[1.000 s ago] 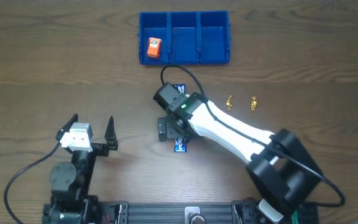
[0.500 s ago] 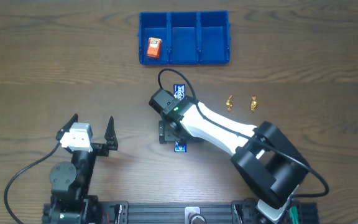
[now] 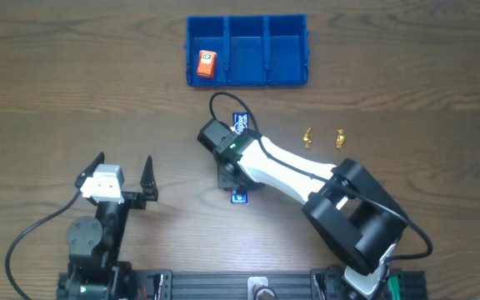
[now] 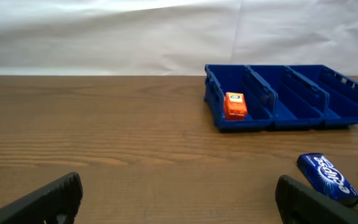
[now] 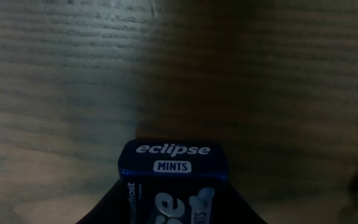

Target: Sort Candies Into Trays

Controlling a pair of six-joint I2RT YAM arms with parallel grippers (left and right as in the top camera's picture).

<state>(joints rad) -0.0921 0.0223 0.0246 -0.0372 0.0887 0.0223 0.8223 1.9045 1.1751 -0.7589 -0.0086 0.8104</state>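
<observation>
Right arm has folded inward, right pincer (image 3: 237, 183) pinching a blue mint pack (image 5: 173, 180) at desk centre. Left pincer (image 3: 125, 177) waits spread at 8 o'clock. Only the orange candy (image 3: 207, 63) is in the tray (image 3: 248, 82) at 12; a second mint pack (image 3: 240, 122) and three gold candies (image 3: 307, 137) remain.

Left wrist view. The left gripper (image 4: 179, 200) sits well above a wooden table (image 4: 104, 137), its 2 dark fingers (image 4: 48, 199) spread wide apart. Farther off stands a blue tray (image 4: 272, 122) of 3 compartments with 1 orange candy (image 4: 235, 105) in an end compartment. A blue mint pack (image 4: 328, 179) lies flat on the table, apart from the tray and near 1 fingertip, with a white backdrop (image 4: 104, 37) behind.
</observation>
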